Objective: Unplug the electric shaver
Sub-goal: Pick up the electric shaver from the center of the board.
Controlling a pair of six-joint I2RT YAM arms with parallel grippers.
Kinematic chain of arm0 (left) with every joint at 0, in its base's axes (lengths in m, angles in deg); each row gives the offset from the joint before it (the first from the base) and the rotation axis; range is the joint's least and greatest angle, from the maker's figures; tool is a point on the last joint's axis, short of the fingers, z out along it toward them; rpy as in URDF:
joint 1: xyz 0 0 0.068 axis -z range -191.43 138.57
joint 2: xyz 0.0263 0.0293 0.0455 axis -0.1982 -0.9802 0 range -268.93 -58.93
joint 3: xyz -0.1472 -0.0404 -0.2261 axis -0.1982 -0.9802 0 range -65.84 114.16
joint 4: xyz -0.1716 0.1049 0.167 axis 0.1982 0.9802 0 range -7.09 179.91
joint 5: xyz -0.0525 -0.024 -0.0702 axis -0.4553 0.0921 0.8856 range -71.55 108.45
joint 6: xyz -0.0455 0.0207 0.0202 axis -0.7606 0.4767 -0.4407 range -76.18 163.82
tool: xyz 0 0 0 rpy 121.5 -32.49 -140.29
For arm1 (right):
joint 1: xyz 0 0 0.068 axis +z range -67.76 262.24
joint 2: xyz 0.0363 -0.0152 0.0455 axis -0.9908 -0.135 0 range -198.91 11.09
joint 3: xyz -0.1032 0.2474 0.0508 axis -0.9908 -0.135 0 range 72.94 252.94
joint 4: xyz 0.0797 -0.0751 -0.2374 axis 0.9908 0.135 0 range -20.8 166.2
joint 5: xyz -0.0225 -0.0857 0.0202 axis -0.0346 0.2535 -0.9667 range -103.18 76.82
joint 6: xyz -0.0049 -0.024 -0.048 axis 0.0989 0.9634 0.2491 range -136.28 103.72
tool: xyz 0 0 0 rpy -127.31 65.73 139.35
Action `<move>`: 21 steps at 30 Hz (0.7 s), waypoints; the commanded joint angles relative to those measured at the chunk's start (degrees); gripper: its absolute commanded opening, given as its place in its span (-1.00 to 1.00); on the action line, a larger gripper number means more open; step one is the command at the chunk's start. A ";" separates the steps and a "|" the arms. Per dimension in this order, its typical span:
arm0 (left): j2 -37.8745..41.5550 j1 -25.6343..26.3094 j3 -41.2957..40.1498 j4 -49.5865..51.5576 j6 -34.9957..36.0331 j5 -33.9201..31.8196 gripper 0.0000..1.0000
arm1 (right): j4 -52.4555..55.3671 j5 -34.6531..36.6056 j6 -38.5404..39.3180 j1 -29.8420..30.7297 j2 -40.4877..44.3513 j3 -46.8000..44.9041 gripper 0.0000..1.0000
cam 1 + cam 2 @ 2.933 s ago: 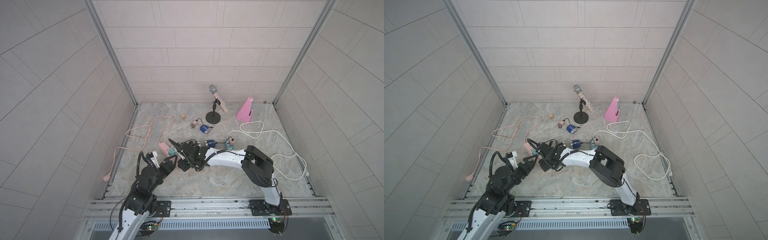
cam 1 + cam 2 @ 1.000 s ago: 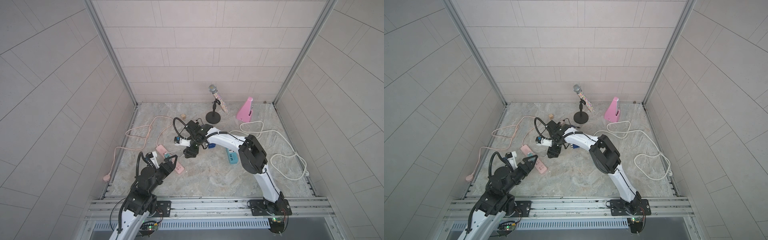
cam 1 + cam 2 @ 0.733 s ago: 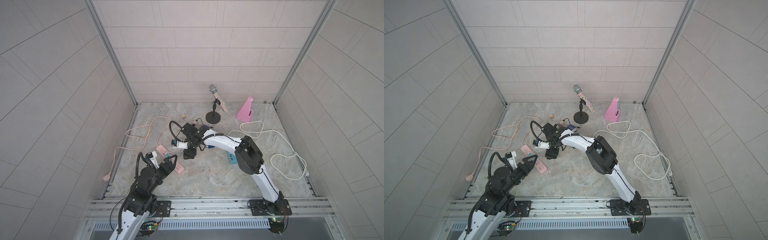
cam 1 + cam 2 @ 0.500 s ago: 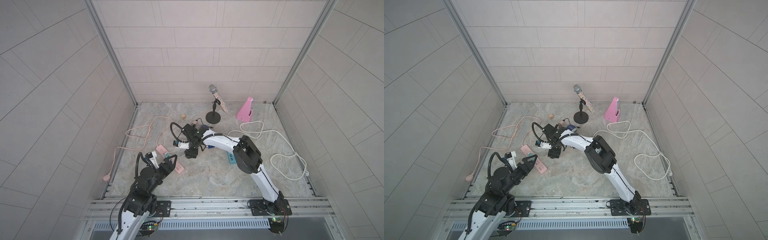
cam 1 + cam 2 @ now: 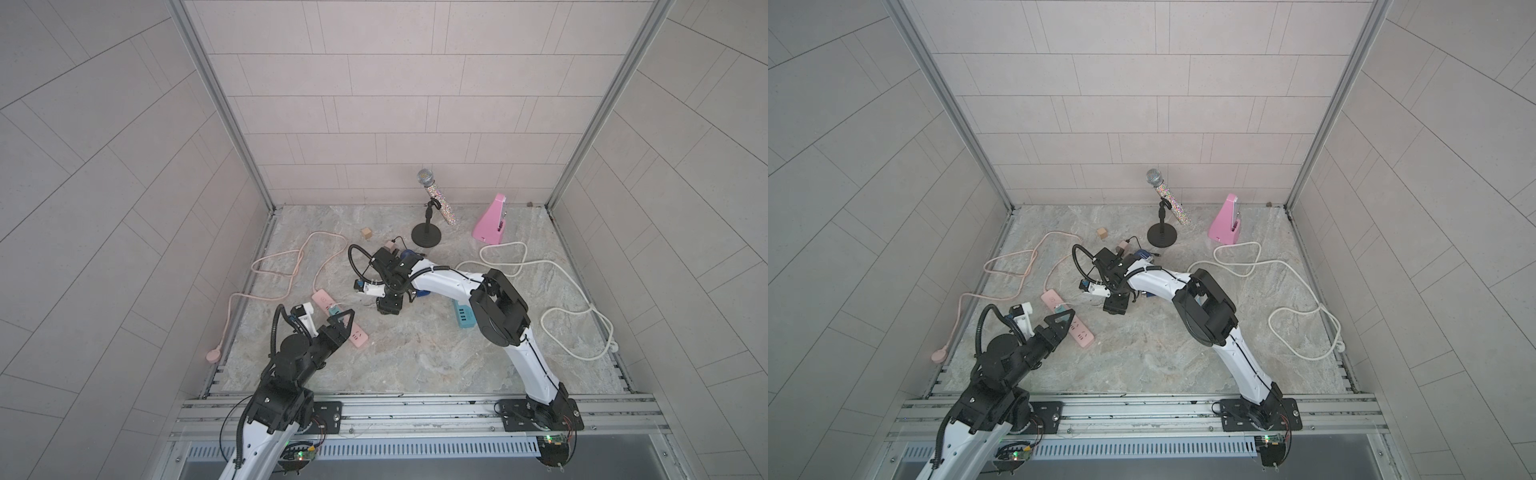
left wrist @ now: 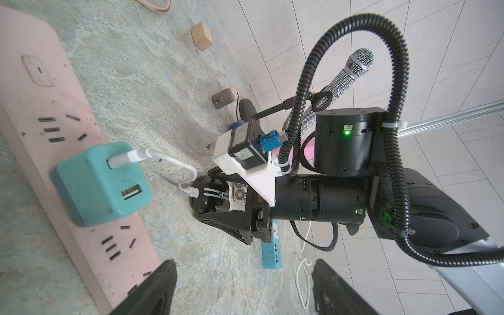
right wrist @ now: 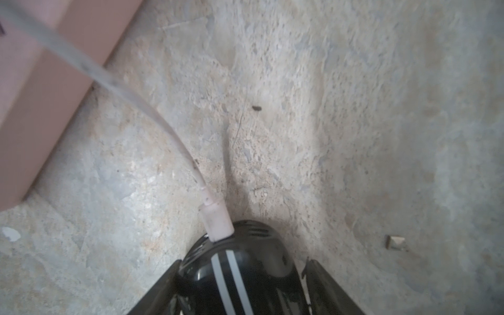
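I have the right gripper (image 5: 389, 306) low over the counter (image 5: 415, 357), just toward 9 o'clock from its middle, with its fingers (image 7: 161, 289) clamped on the electric shaver (image 7: 240, 278). The right wrist view shows the black, white-striped body wedged between them. The left wrist view shows the shaver (image 6: 207, 196) lying on its side close to the stone, round cutter heads facing that camera.

The shaver is not unplugged. The white connector (image 7: 216, 221) sits in its end, and the white cable (image 6: 174, 163) arcs from there toward 8 o'clock to the teal charger (image 6: 101, 185). The charger stands seated in the pink power strip (image 6: 41, 95).

In both top views the strip (image 5: 359, 340) lies flat on the counter, running from 10 o'clock to 4 o'clock, and its pink cord (image 5: 291, 266) loops off toward the wall at 9 o'clock.

My left gripper (image 5: 343, 322) hovers over the strip, just beside the charger. Its fingers (image 6: 158, 286) are spread wide with nothing between them.

At 3 o'clock from the shaver a blue power strip (image 5: 463, 318) lies partly under the right arm. A microphone on a stand (image 5: 434, 195) stands toward 12 o'clock, and a pink metronome (image 5: 492, 222) toward 1 o'clock.
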 commanded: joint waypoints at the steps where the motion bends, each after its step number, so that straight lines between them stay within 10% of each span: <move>1: -0.83 -0.38 -1.23 2.16 0.44 0.37 0.65 | 0.96 0.59 -0.39 -0.35 2.23 -1.15 0.41; 21: -2.90 -0.38 -1.32 -0.08 0.36 0.86 0.65 | -0.68 1.56 -2.12 -1.01 3.35 -2.92 0.43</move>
